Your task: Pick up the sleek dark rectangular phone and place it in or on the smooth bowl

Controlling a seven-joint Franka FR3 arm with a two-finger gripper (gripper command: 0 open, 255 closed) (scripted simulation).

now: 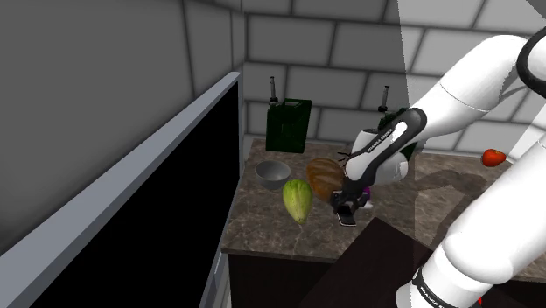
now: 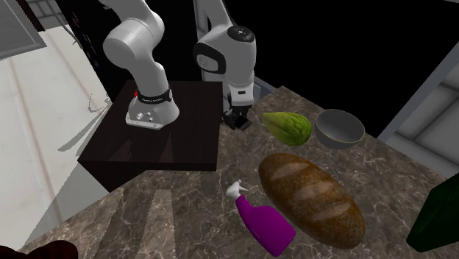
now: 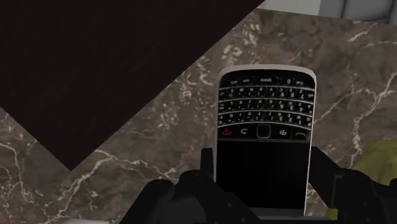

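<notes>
The phone (image 3: 264, 127) is a black rectangle with a light rim and a small keyboard. It sits between my gripper (image 3: 264, 167), whose two black fingers (image 3: 207, 167) clasp its long sides. In the shoulder view the gripper (image 1: 350, 208) points down at the marble counter (image 1: 420, 219) with the phone (image 1: 348, 219) at its tips, beside the dark stand top. Whether the phone is off the counter I cannot tell. The grey bowl (image 1: 272, 174) stands empty toward the shoulder view's left. In the second exterior view the bowl (image 2: 340, 126) is to the right of the gripper (image 2: 237, 118).
A green leafy vegetable (image 1: 297, 199) lies between gripper and bowl. A brown bread loaf (image 1: 322, 178) and a purple spray bottle (image 2: 266, 224) lie close by. A dark green canister (image 1: 287, 127) stands at the wall, a red fruit (image 1: 493, 157) far right. Left of the counter is a black area.
</notes>
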